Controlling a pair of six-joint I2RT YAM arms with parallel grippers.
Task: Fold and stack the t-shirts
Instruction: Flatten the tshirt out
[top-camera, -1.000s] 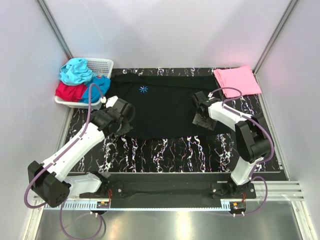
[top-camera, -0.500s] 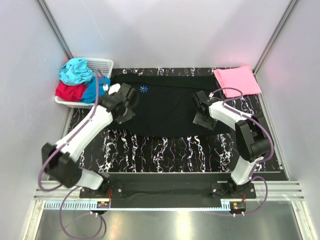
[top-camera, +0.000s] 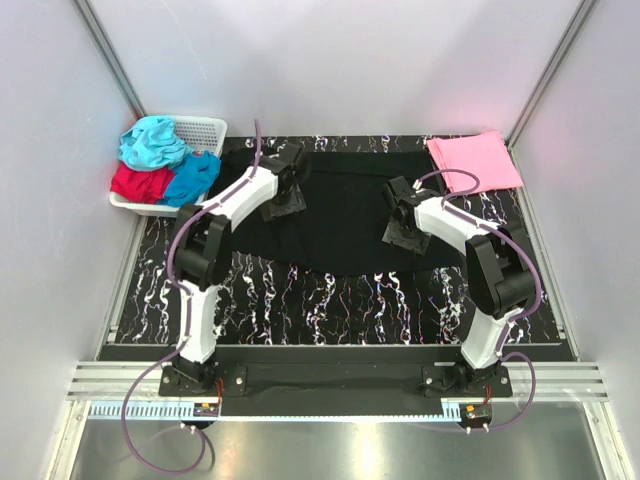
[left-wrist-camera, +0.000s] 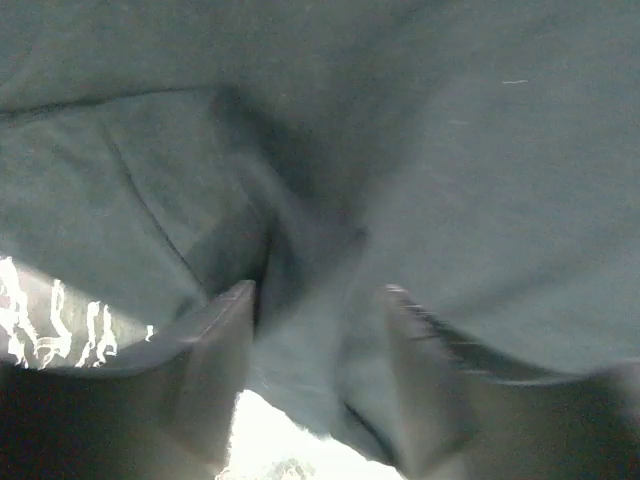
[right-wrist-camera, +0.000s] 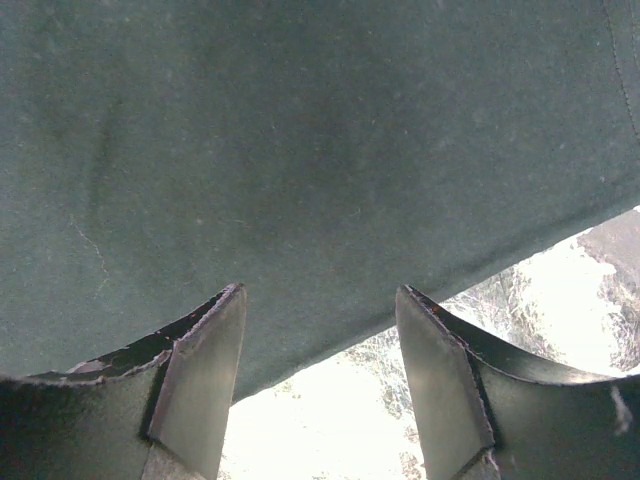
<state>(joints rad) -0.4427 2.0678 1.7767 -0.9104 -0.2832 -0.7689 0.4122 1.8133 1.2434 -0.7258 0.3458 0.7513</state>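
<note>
A large black t-shirt (top-camera: 345, 215) lies across the back of the marble table (top-camera: 330, 300), its left part folded inward. My left gripper (top-camera: 283, 203) sits over its upper left, open (left-wrist-camera: 318, 290), with a loose fold of black cloth (left-wrist-camera: 300, 250) lying between the spread fingers. On the shirt's right part, my right gripper (top-camera: 398, 222) is open (right-wrist-camera: 320, 290) over the cloth's near edge (right-wrist-camera: 330, 200), gripping nothing. A folded pink t-shirt (top-camera: 475, 160) lies at the back right. Teal (top-camera: 152, 142), red (top-camera: 138, 182) and blue (top-camera: 192, 176) t-shirts are piled in the basket.
The white lattice basket (top-camera: 203, 129) stands at the back left corner. Grey walls with metal frame posts close in the table on three sides. Both arm bases are bolted to the rail (top-camera: 330, 378) along the near edge.
My left arm swung from the shirt's left edge up and to the right, drawing the left part of the cloth inward, and its jaws went from shut to open. The right arm barely moved.
</note>
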